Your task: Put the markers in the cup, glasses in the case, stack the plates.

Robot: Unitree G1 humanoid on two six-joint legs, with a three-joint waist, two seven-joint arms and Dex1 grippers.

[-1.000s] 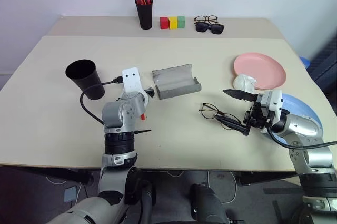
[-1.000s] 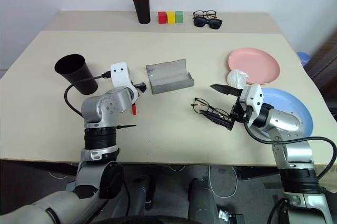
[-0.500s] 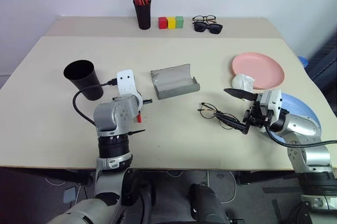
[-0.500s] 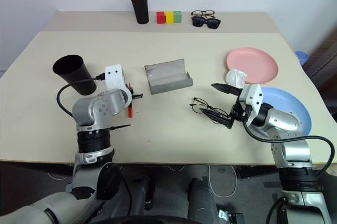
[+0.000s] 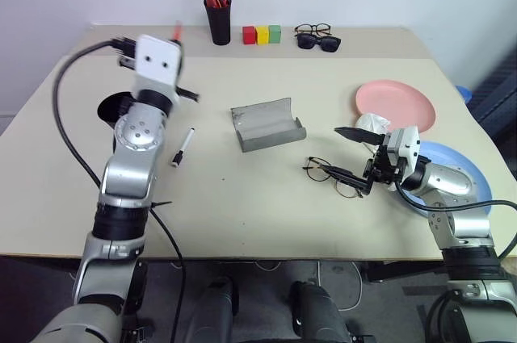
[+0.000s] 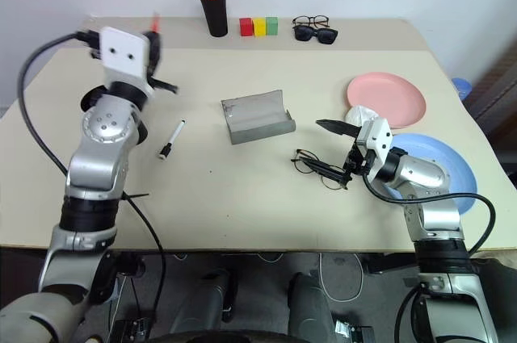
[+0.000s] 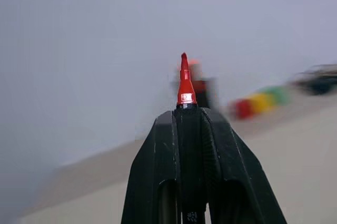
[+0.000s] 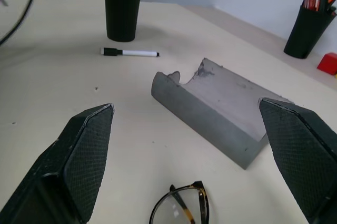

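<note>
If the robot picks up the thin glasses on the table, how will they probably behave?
The glasses have a thin wire frame, so they are probably light and may bend under a hard squeeze. The arms look partly folded and could swing when lifted. The lenses seem smooth, so the right gripper, jaws open above the table, would likely hold the frame better.

Red marker (image 7: pixel 185 84) clamped level above black cup (image 8: pixel 121 7); black marker (image 5: pixel 182 147) lies beside.

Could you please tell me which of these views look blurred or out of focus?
Left wrist view: the red marker tip is crisp, but the coloured blocks behind are smeared. Right wrist view: sharp on the case. Eye views: mostly sharp, with slight blur around the raised left gripper.
</note>
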